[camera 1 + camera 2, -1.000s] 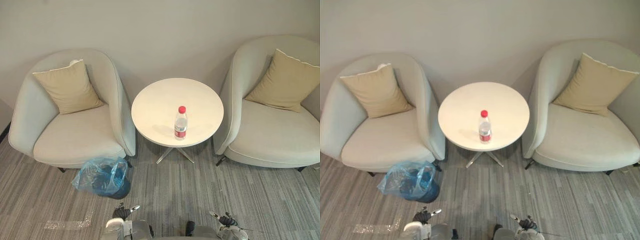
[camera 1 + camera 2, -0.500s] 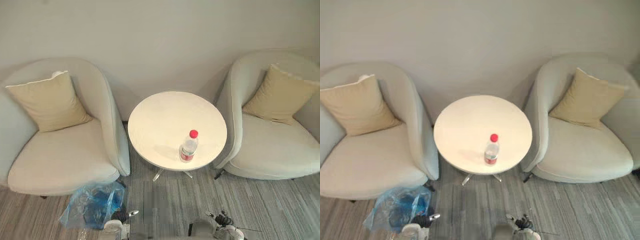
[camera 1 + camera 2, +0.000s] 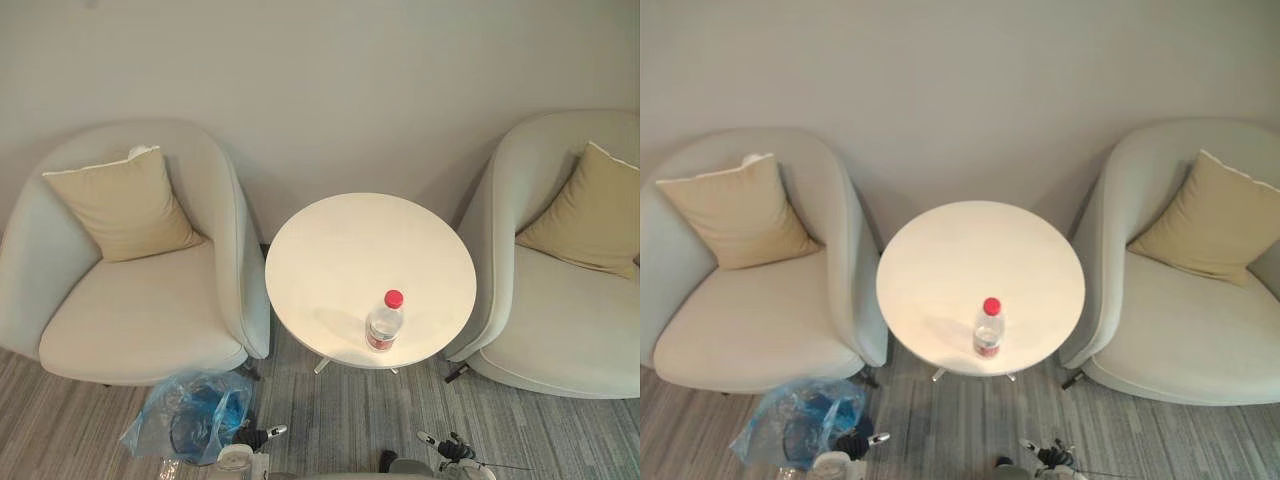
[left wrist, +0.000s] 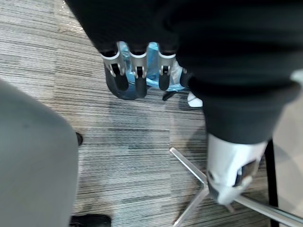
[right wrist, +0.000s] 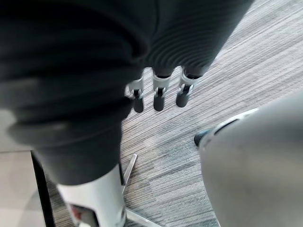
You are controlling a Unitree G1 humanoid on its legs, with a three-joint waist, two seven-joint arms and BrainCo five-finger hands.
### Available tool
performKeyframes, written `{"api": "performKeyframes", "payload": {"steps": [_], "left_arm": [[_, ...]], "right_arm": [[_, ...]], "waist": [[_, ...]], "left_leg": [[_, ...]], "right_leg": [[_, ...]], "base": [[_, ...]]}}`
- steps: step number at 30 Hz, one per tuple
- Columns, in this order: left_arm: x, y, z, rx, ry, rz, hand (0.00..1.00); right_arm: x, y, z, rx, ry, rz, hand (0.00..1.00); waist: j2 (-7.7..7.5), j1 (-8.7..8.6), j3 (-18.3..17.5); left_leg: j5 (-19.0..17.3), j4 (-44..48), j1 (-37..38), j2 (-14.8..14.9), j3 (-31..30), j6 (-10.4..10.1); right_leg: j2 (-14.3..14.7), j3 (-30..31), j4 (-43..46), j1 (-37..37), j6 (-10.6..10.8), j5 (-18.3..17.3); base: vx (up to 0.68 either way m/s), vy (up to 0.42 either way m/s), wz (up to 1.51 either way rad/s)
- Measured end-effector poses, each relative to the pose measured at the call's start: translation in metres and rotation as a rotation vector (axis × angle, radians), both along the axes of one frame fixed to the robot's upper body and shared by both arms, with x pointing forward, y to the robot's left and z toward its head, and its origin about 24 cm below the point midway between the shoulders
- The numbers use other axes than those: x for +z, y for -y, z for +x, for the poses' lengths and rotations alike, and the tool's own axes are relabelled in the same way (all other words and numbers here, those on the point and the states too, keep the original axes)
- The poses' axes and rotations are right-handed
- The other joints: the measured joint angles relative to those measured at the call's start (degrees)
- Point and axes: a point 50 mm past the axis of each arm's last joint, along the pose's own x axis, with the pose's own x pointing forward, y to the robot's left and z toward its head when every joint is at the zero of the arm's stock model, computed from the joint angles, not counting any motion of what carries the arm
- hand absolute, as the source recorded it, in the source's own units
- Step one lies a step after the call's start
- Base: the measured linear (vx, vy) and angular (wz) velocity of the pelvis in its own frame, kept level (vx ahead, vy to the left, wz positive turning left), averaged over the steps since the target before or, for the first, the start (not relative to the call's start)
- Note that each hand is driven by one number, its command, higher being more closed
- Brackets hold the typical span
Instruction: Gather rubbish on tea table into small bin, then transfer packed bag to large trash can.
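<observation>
Left eye view: two armchairs (image 3: pixel 140 310) flank one round desk (image 3: pixel 350 250); two tan cushions (image 3: pixel 125 205), one per seat; one blue-bagged small bin (image 3: pixel 195 425) on the floor by the left armchair; one bottle (image 3: pixel 384 322) upright on the desk; left hand (image 4: pixel 138 71) and right hand (image 5: pixel 160 94) hang empty, fingers straight, apart.

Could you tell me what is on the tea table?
One clear bottle with a red cap stands upright near the front edge of the tea table; the spot beneath it is covered.
</observation>
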Motion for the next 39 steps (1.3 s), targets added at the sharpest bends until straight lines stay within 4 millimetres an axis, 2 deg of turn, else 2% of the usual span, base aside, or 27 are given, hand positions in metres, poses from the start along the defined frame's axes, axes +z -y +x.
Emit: {"api": "performKeyframes", "payload": {"steps": [2,3,5,6,8,9,13,16,24,32,36,39], "left_arm": [[0.0,-0.001,0.001,-0.022,0.001,0.012,0.0],[0.001,-0.003,0.002,-0.032,0.004,0.022,0.0],[0.002,-0.005,0.003,-0.033,0.007,0.029,0.0],[0.002,-0.007,0.004,-0.035,0.009,0.036,0.0],[0.002,-0.007,0.004,-0.042,0.01,0.04,0.0],[0.003,-0.007,0.005,-0.062,0.016,0.047,0.0],[0.003,-0.007,0.002,-0.074,0.026,0.065,0.0],[0.003,-0.007,0.001,-0.098,0.033,0.074,0.0],[0.005,-0.004,0.003,-0.173,0.045,0.091,0.0],[0.004,-0.003,0.002,-0.182,0.044,0.091,0.0],[0.005,-0.002,0.004,-0.182,0.052,0.09,0.0],[0.006,-0.002,0.005,-0.182,0.058,0.09,0.0]], "right_arm": [[0.001,-0.003,0.005,0.057,0.008,-0.019,0.0],[0.005,-0.004,0.01,0.096,0.035,-0.038,0.0],[0.014,-0.003,0.022,0.149,0.105,-0.085,0.0],[0.03,0.0,0.037,0.2,0.209,-0.148,0.0],[0.042,0.003,0.045,0.222,0.282,-0.196,0.0],[0.059,0.009,0.053,0.258,0.364,-0.261,0.0],[0.107,0.021,0.063,0.363,0.56,-0.454,0.0],[0.124,0.02,0.067,0.4,0.634,-0.511,0.0],[0.129,0.005,0.069,0.484,0.678,-0.508,0.0],[0.145,-0.005,0.09,0.501,0.779,-0.529,0.0],[0.148,-0.006,0.097,0.482,0.798,-0.543,0.0],[0.142,-0.005,0.1,0.464,0.774,-0.538,0.0]], "waist": [[-0.46,0.02,0.0],[-1.2,0.01,0.0],[-1.59,0.1,-0.1],[-1.9,0.06,0.0],[-2.04,0.03,0.0],[-2.13,0.02,0.1],[-2.07,-0.63,0.0],[-2.08,-1.34,0.0],[-1.71,-1.85,-0.1],[-0.83,-1.84,0.1],[-0.21,-1.53,0.5],[0.01,-1.54,1.1]], "left_leg": [[0.0,0.3,-0.6,-0.5,-1.2,0.0],[0.0,1.6,-1.1,-1.2,-1.8,0.1],[0.0,2.4,-1.8,-1.7,-2.1,0.1],[0.0,2.4,-2.3,-2.0,-2.7,0.1],[0.0,2.4,-2.8,-2.1,-2.7,0.1],[0.0,2.4,-2.9,-2.1,-2.8,0.1],[0.0,1.6,-3.5,-1.9,-3.1,0.1],[0.1,0.9,-3.6,-1.9,-2.9,-0.1],[0.7,-0.2,-3.4,-1.3,-2.9,-0.9],[1.2,-0.5,-3.5,-1.3,-5.4,-0.9],[1.3,-0.7,-3.7,-1.4,-6.4,-0.9],[1.3,-0.7,-3.7,-1.4,-7.9,-0.9]], "right_leg": [[-0.3,-0.7,-2.0,1.3,0.2,1.0],[-0.9,-0.8,-2.9,1.9,0.5,1.5],[-1.2,-0.6,-3.7,1.9,0.3,2.3],[-1.3,-0.4,-4.8,1.9,0.5,3.2],[-1.3,-0.4,-5.5,1.7,0.4,3.8],[-1.3,-0.4,-6.0,1.6,0.4,4.3],[-1.0,-0.2,-7.9,1.6,0.4,5.9],[-0.8,0.1,-9.7,1.8,0.1,7.5],[-0.3,0.5,-10.1,1.7,0.1,8.1],[-0.4,-1.9,-10.1,2.5,0.2,7.8],[-0.5,-2.9,-10.1,2.8,0.2,7.4],[-0.5,-4.4,-10.1,3.5,0.2,6.9]], "base": [[-0.01,0.041,0.19],[-0.04,0.049,0.08],[-0.05,0.039,0.02],[-0.07,0.023,0.02],[-0.05,0.009,0.03],[-0.06,-0.003,0.0],[-0.1,-0.018,-0.02],[-0.08,-0.022,-0.1],[-0.05,-0.024,-0.01],[0.02,0.001,0.14],[0.01,0.006,0.14],[0.0,-0.008,0.22]]}}
